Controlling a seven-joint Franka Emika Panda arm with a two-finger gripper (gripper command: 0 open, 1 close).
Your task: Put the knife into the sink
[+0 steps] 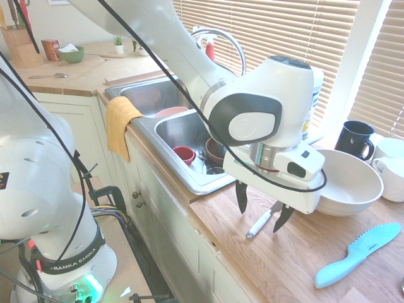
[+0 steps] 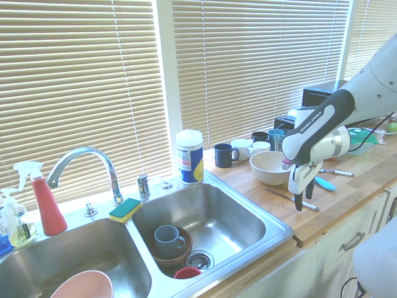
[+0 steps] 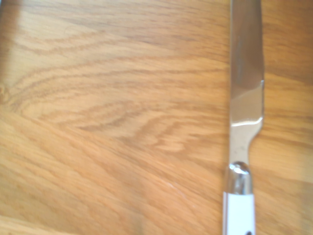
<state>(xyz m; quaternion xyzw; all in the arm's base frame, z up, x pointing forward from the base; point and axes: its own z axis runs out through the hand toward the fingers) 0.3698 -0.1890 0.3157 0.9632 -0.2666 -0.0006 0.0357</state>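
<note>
**Room around the knife and the way to the sink**

My gripper (image 1: 264, 216) hung open over the knife (image 1: 259, 225), bare wood around it. The white bowl (image 1: 351, 183) stood close behind. Toward the sink (image 2: 273, 239) the counter lay open; a mug (image 2: 166, 236) and bowls crowded the near basin's drain.

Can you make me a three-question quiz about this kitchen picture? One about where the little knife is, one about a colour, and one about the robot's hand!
1. Where is the knife?
A. in the sink
B. on the wooden counter
C. in the white bowl

2. What colour is the spray bottle?
A. red
B. green
C. black

3. How is the gripper?
A. shut on the knife
B. open over the knife
C. holding a mug

Answers: 1 B, it lies flat on the wood beside the sink. 2 A, its body is red. 3 B, its fingers stand apart, either side of the handle.
</note>
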